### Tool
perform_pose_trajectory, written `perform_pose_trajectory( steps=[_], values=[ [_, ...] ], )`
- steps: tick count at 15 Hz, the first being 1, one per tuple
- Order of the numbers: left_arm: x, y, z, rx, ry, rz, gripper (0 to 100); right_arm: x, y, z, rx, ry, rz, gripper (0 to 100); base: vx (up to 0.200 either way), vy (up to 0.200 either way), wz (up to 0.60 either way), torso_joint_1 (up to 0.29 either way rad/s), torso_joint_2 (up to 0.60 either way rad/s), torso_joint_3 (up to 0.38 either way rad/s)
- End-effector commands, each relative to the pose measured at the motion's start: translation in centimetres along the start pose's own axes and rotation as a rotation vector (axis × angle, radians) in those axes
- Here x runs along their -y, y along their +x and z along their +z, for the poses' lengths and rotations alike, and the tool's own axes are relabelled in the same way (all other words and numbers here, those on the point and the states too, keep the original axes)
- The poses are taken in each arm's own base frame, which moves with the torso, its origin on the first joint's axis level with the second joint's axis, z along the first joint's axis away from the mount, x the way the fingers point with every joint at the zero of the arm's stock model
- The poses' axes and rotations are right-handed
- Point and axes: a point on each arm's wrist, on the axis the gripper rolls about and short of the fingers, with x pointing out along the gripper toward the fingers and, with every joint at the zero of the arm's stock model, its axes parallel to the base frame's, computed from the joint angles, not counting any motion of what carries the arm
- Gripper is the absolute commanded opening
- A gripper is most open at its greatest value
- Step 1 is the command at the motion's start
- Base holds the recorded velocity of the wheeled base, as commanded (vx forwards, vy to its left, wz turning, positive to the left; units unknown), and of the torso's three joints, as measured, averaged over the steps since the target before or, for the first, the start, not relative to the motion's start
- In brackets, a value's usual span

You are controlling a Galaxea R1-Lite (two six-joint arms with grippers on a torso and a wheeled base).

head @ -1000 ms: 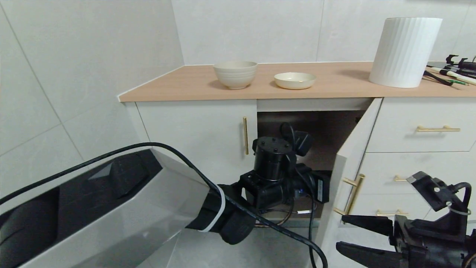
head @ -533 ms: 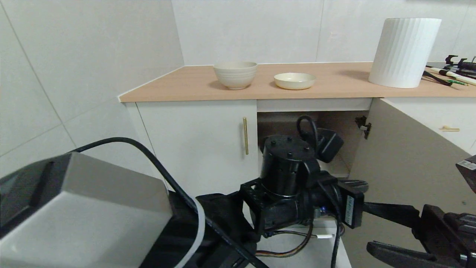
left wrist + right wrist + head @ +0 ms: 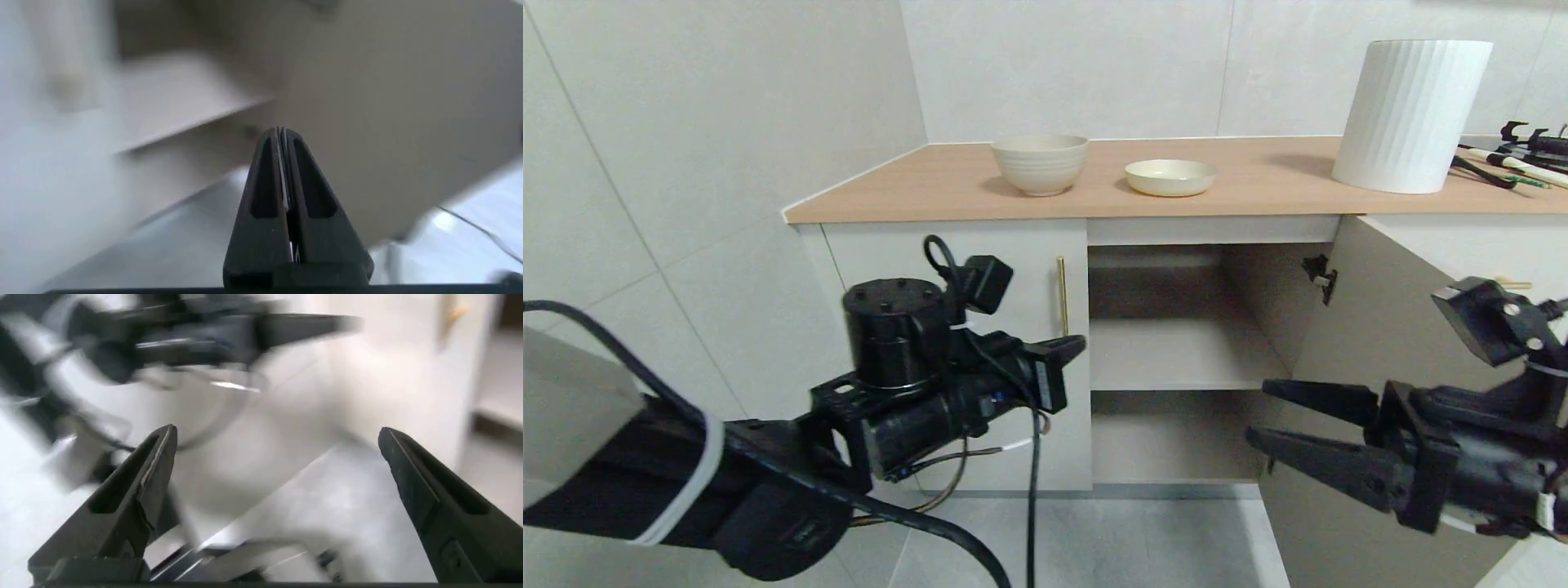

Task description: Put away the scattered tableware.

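A home kitchen is indicated: a light wood-grain countertop [image 3: 931, 192] is set over white base cabinets [image 3: 882, 249] fitted with a slim brass bar handle [image 3: 1061, 286]. Pale glazed wall tiles [image 3: 727, 122] are seen behind. A cream ribbed ceramic bowl [image 3: 1040, 162] and a shallow cream dish [image 3: 1170, 176] are laid on the counter.

Wooden countertop [image 3: 1274, 175] ahead of me: deep bowl [image 3: 1040, 163], shallow dish [image 3: 1170, 176] just beside it, white ribbed cylinder [image 3: 1413, 114], dark utensils [image 3: 1507, 159] far on my right.
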Motion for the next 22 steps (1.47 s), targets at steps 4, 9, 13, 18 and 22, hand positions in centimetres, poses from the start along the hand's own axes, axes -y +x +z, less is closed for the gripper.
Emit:
perform_pose_trajectory(
  steps=[4,9,13,18,22],
  values=[
    [-3.0,-12.5,5.0,0.08,0.056,0.395,0,6.8,7.1,1.8,-0.101,-0.083,-0.302,100,0.0,0.0,0.0,0.0,0.0,0.0],
    [-3.1,-14.0,5.9,0.049,0.039,0.441,0,4.6,8.8,6.0,-0.072,-0.148,-0.559,100,0.0,0.0,0.0,0.0,0.0,0.0],
    [-3.8,-13.3,6.2,0.044,0.033,0.456,0,3.7,7.7,6.8,-0.049,-0.093,-0.548,100,0.0,0.0,0.0,0.0,0.0,0.0],
    [-3.7,-13.1,6.7,0.071,0.029,0.433,100,2.6,6.4,8.0,-0.036,-0.091,-0.546,100,0.0,0.0,0.0,0.0,0.0,0.0],
    [-3.5,-13.4,6.9,0.097,0.037,0.43,100,2.3,6.0,8.2,-0.041,-0.087,-0.547,100,0.0,0.0,0.0,0.0,0.0,0.0]
  ],
)
